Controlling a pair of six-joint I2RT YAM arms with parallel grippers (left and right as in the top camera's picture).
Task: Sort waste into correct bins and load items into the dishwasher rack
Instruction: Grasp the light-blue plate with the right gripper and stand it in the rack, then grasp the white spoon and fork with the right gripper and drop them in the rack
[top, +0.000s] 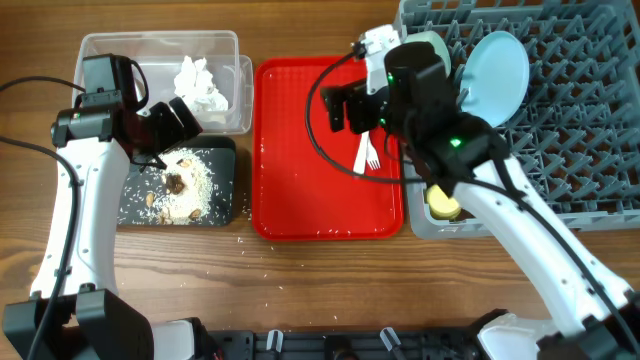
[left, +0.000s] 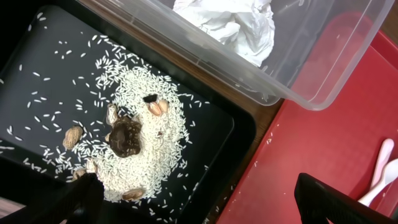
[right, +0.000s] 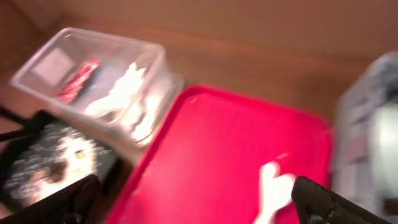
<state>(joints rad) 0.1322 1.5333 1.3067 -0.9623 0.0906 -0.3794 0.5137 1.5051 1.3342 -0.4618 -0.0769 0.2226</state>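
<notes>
The clear box (top: 225, 50) holds the crumpled napkin (top: 200, 85); the blurred right wrist view also shows the red wrapper (right: 78, 79) in it. The black tray (top: 225, 205) holds rice with brown bits (left: 134, 134). The white fork and spoon (top: 368, 152) lie on the red serving tray (top: 300, 180). The light blue plate (top: 497, 75) stands in the grey rack (top: 570, 130), with the yellow cup (top: 443, 203) at its front left corner. A pale green bowl (top: 432, 45) is partly hidden by my right arm. My left gripper (left: 199, 211) is open and empty above the black tray's back edge. My right gripper (right: 193, 208) is open and empty above the red tray.
The clear box and black tray sit one behind the other left of the red tray, and the rack fills the right side. Loose rice grains (top: 245, 240) lie on the wooden table near the black tray's right edge. Cables hang from both arms.
</notes>
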